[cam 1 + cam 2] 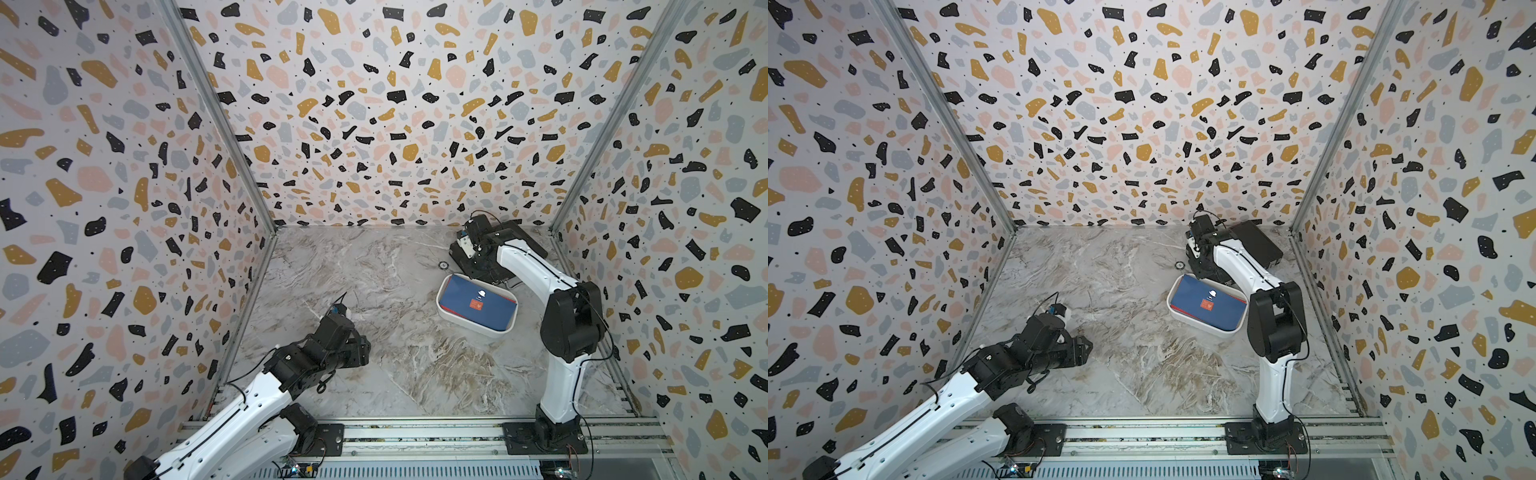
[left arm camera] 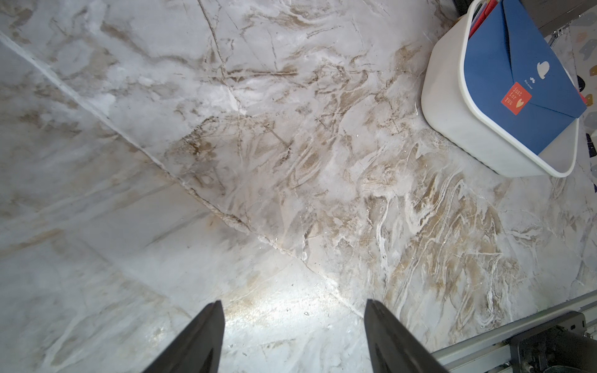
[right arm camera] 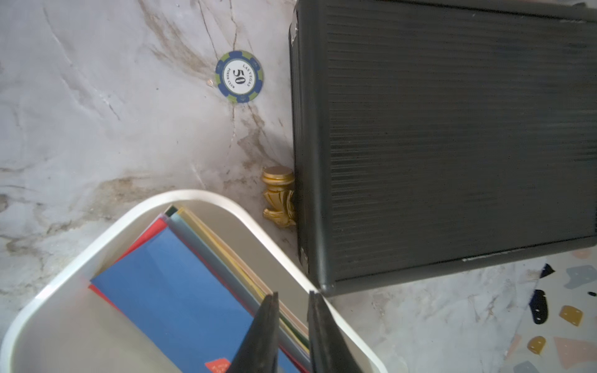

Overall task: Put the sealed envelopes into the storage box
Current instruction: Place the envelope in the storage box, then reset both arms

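On the right side of the marble table [image 1: 374,291], toward the back wall, the storage box [image 1: 469,325] is sitting just beside the black case [image 1: 524,237]. Both top views are showing it. The sealed envelopes [image 1: 478,305] are lying inside the box in a flat pile, w/ the blue envelope [image 2: 533,64] on top. In the left wrist view it is wearing a red sticker [image 2: 516,98] & a little white seal [image 2: 543,69], and one end is leaning up on the rim. In the right wrist view, red, green, yellow & pink edges are peeking out from under it.

The right gripper [image 3: 294,293] is hanging above the box's edge on the case side. Its jaws are standing only a little apart. Nothing is sitting btwn them, so it is holding nothing.

The left gripper [image 2: 294,302] is hanging over bare table on the left side, well apart from the box. Its jaws are standing wide apart w/ nothing in them.

A round blue & green poker chip [image 3: 239,77] is lying flat on the table near the case. A small gold thing [image 3: 279,193] is lying on its side, touching the case wall, btwn the case & the box. I cannot tell what it is.
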You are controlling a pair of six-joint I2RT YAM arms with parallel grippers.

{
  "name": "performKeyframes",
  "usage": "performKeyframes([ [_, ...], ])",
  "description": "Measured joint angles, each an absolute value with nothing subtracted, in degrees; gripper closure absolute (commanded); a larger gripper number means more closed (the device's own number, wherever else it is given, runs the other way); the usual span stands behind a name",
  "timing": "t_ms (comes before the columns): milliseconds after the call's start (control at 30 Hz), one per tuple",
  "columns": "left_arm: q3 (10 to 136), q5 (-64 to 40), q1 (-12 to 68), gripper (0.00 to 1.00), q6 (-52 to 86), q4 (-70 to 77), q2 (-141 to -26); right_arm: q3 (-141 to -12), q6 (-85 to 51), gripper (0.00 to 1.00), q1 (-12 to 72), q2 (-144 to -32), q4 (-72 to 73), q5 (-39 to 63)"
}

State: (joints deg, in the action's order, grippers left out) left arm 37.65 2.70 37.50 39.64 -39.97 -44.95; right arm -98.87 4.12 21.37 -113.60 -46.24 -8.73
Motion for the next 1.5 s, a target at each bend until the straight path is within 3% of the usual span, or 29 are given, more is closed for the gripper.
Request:
performKeyframes([
  [667, 36.3, 2.7, 37.5, 0.28, 39.7, -39.5, -45.1, -99.3, 2.0, 0.76, 26.9, -118.5, -44.9, -12.0],
  [967, 36.3, 6.0, 37.5, 0.24, 39.7, -39.4, -45.3, -99.2, 1.2, 0.62, 27.0, -116.8, -44.9, -13.9],
  [1033, 36.3, 9.4, 37.5, 0.16, 39.5, -39.3, -45.3, -96.8, 0.3, 0.56, 27.0, -113.0, -43.7, -14.4],
  [1067, 36.3, 11.9, 37.5, 0.04, 39.4, -39.2, -45.3, -94.8, -0.3, 0.54, 27.0, -110.1, -42.7, -14.8],
  [1100, 36.3, 14.6, 37.5, 0.01, 38.8, -38.9, -45.1, -92.2, -1.1, 0.53, 27.0, -106.5, -41.5, -15.2],
  [1300, 34.9, 32.6, 37.3, 0.01, 30.3, -27.6, -44.1, -67.9, -4.7, 0.38, 26.7, -78.0, -26.8, -22.0],
  [1400, 29.7, 40.8, 37.3, 0.01, 21.2, -15.4, -44.1, -52.6, -5.5, 0.29, 26.5, -64.1, -19.2, -26.2],
  [1500, 22.8, 44.9, 37.0, 0.01, 12.7, -4.4, -45.5, -38.1, -6.5, 0.27, 26.3, -53.9, -15.4, -30.5],
])
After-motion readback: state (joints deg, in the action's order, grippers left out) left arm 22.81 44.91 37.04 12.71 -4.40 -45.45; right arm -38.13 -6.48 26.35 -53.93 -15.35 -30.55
